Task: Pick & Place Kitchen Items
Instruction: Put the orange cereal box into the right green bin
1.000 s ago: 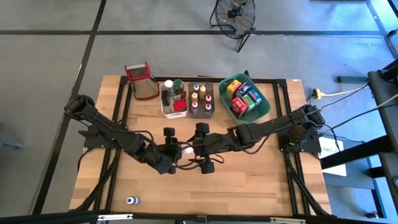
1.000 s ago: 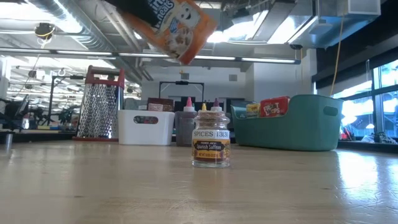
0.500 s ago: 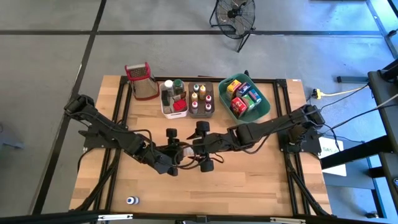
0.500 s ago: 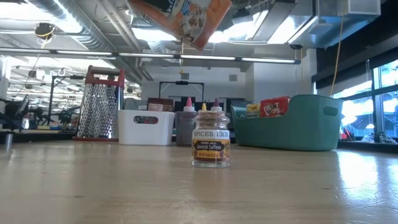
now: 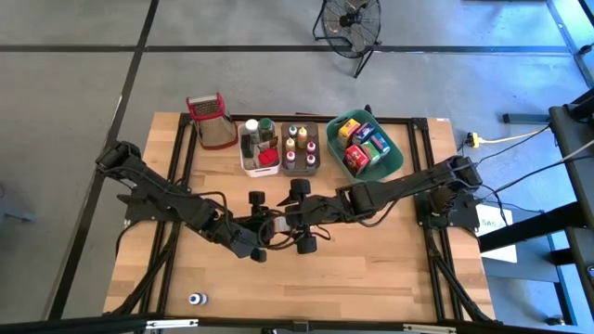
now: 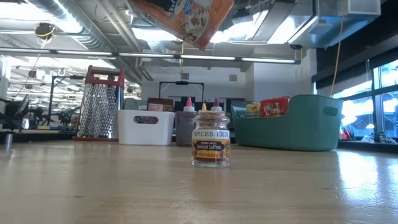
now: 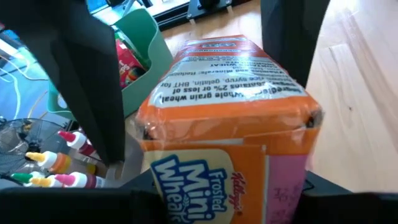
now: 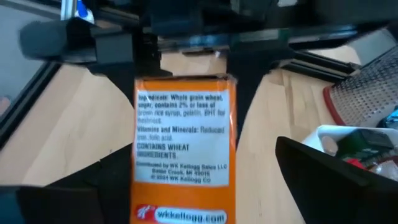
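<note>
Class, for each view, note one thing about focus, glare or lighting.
Low view: saffron jar sharp, ceiling lights glaring. Left wrist view: Mini-Wheats box close, its label readable, the bottles behind soft. Right wrist view: the box's print readable, grater blurred. High view: evenly lit, soft shadows.

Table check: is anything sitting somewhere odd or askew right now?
One small spice jar stands alone near the table's front left corner, far from the bins. The cereal box is tilted in the left gripper, above the table, the right gripper alongside it.

wooden table, grater, bins, spice jar
</note>
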